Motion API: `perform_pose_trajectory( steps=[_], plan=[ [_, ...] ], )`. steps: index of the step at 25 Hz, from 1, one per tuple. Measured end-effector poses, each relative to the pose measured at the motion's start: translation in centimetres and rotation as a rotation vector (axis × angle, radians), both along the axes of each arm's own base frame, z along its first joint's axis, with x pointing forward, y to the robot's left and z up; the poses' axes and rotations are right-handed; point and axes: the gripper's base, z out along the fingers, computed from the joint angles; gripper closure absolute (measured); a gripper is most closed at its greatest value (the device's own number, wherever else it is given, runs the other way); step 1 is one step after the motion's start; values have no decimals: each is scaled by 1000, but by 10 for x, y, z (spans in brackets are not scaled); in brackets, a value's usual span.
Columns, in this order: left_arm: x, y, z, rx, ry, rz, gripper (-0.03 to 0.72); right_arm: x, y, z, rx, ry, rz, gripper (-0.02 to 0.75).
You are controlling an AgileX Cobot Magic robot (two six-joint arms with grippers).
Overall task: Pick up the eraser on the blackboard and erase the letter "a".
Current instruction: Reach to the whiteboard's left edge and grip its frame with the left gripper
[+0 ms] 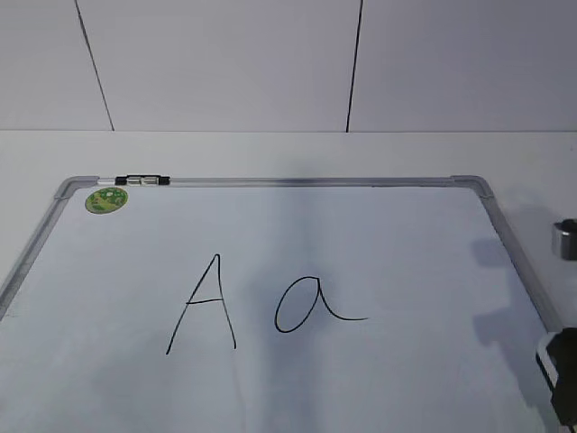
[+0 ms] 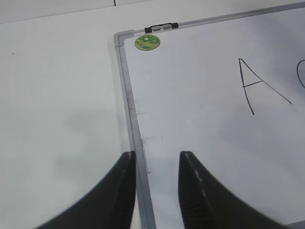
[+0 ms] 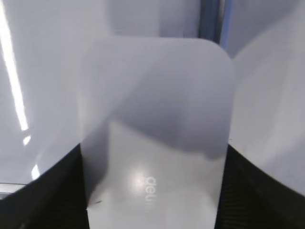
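step: grasping eraser (image 3: 155, 138) | right tool (image 3: 152, 191) clenched on eraser, by board (image 1: 379, 234) right edge | left tool (image 2: 157, 191) released, idle | next: carry to "a" (image 1: 311, 305), press flat, wipe; spare "A" (image 1: 206, 302)

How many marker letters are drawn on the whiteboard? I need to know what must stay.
2. A tall angular black capital "A" sits centre-left on the large silver-framed white dry-erase board; a cursive lowercase black "a" is just right of it.
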Motion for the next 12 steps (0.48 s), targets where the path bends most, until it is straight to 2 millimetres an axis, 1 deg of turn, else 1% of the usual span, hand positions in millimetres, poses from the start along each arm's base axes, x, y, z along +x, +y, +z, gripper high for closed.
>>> perform_pose_trajectory(
  steps=[5,12],
  plan=[
    [0,0,0,0,0,0,454,9,2,29,7,-22,2,183],
    [0,0,0,0,0,0,453,24,6,62,30,-108,3,183]
  ],
)
